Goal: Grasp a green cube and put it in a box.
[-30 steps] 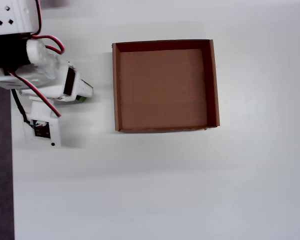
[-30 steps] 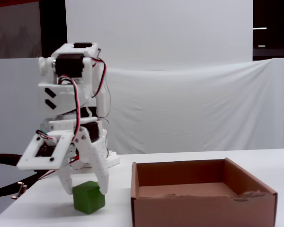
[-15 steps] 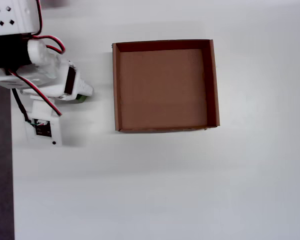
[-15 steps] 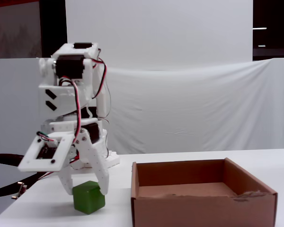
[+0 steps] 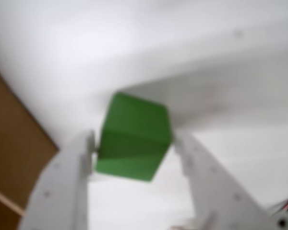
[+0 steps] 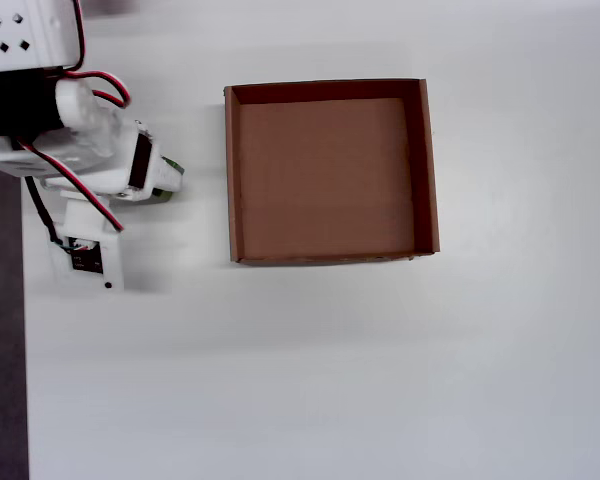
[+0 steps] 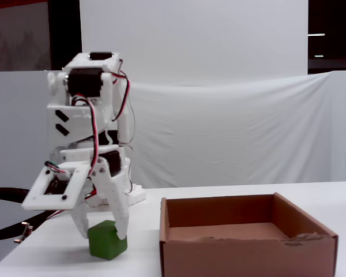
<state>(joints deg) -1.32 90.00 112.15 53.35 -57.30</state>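
The green cube (image 5: 134,136) rests on the white table between my gripper's (image 5: 134,143) two white fingers, turned corner-on. The left finger (image 5: 69,177) touches its side and the right finger (image 5: 201,177) meets its corner, and the gripper is still closing on it. In the fixed view the cube (image 7: 106,241) sits on the tabletop with the gripper (image 7: 101,234) straddling it from above, left of the box (image 7: 248,257). In the overhead view the arm hides nearly all of the cube. The brown cardboard box (image 6: 232,170) lies to the right of the arm and holds nothing; a part of it (image 5: 9,143) shows at the wrist view's left.
The arm's base (image 6: 20,30) fills the overhead view's top left corner. The table's left edge (image 6: 0,350) runs just beside the arm. A white cloth backdrop (image 7: 248,127) hangs behind the table. A black clamp-like object (image 7: 11,231) sits at the far left.
The fingers have drawn closer together around the cube. The cube has shifted slightly left and turned a little. The arm's place is nearly unchanged.
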